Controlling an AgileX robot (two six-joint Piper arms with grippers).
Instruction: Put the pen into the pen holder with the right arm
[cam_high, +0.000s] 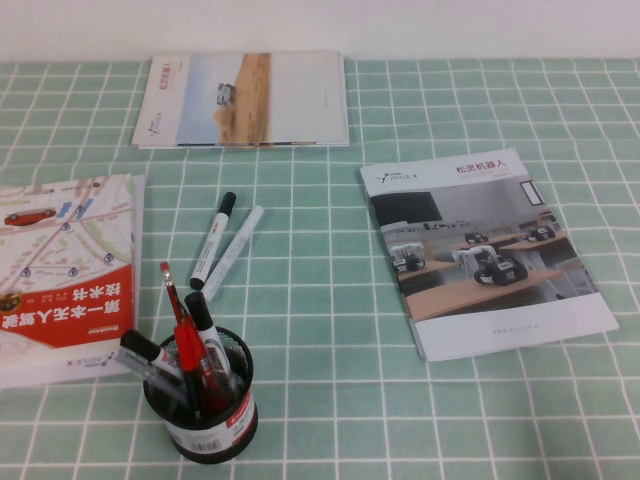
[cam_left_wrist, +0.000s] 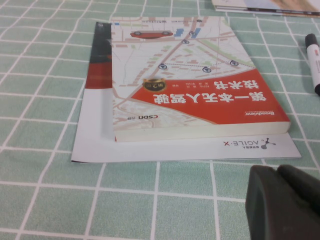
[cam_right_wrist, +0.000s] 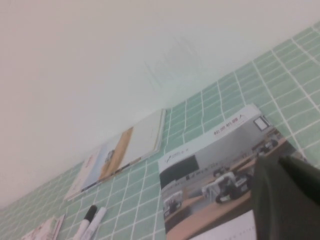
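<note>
Both the left tool (cam_left_wrist: 284, 202) and right tool (cam_right_wrist: 286, 195) show matte black, smooth-edged finger shapes.

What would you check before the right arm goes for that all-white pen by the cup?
1. White pen free on the table, uncovered: ok.
2. It lies close beside the black-capped marker; whether they touch: cannot tell.
3. Pen holder upright: ok.
4. Room in the holder: it already holds red pens and a marker; cannot tell.
5. Right pincer raised above the brochure, away from the pen; shut.
6. Left pincer parked near the book, clear of the pen: ok.
</note>
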